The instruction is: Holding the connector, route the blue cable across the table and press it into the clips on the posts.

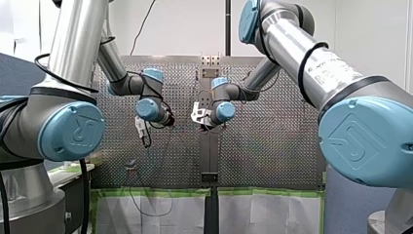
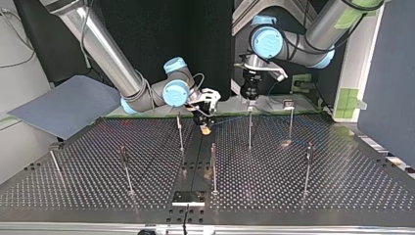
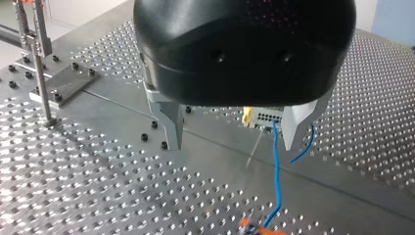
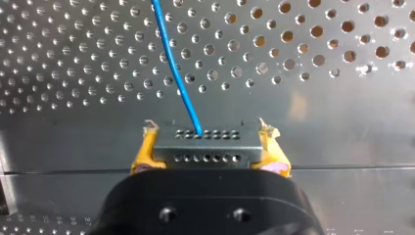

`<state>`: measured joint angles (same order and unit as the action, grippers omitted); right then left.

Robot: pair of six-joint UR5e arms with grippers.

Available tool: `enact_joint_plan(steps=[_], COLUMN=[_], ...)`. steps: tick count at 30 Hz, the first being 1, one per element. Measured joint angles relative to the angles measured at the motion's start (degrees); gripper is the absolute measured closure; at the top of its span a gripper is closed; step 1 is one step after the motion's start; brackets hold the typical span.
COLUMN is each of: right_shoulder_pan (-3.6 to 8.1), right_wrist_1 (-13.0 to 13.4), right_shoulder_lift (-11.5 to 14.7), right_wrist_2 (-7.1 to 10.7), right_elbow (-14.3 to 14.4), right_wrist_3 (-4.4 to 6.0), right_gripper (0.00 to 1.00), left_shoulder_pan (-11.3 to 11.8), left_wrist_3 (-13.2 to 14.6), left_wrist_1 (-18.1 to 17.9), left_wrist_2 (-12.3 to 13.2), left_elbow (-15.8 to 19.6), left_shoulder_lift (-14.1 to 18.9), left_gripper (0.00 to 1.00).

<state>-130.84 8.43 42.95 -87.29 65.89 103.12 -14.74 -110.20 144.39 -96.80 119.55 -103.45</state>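
Perforated steel table (image 2: 342,186) spreads under both arms, set with thin upright posts (image 2: 249,132). My right gripper (image 4: 208,131) is clamped on the grey connector (image 4: 205,144). Its yellow pads (image 4: 142,154) squeeze the two short ends, so the face with the pin holes is left free and the blue cable (image 4: 176,73) can leave it straight, away from the gripper and low over the table. Holding it by the ends looks meant to let the arm tow the cable taut without kinking it at the root. Out from the connector, in the left wrist view, the cable runs to an orange clip (image 3: 259,229) ahead of my left gripper (image 3: 232,143). That gripper's metal fingers (image 3: 169,122) stand well apart with nothing held, and the cable's line passes between them. I judge it hovers there to push the cable down into that clip while the connector end holds tension. Other posts stand farther from the connector, and I can make out no cable at them.
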Motion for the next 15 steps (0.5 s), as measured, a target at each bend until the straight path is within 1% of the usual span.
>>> enact_joint_plan(steps=[3,8,11,15], right_shoulder_pan=[0.08,0.18,0.28,0.34], right_wrist_1=[0.0,0.0,-0.1,-0.1], right_shoulder_lift=[0.0,0.0,0.0,0.0], right_wrist_2=[0.31,0.61,0.68,0.70], right_elbow=[0.0,0.0,0.0,0.0], right_wrist_3=[0.00,0.00,-0.01,0.00], right_gripper=[1.00,1.00,1.00,1.00], left_shoulder_pan=[-0.5,-1.2,-1.6,-2.1], left_wrist_3=[0.0,-0.2,-0.8,-1.2], left_wrist_1=[-0.4,-1.1,-0.7,0.6], left_wrist_2=[0.8,1.0,0.6,0.3], left_elbow=[-0.6,-2.6,-4.2,-6.5], left_shoulder_lift=[-1.4,-3.8,-5.5,-7.8], left_gripper=[0.00,0.00,0.00,0.00])
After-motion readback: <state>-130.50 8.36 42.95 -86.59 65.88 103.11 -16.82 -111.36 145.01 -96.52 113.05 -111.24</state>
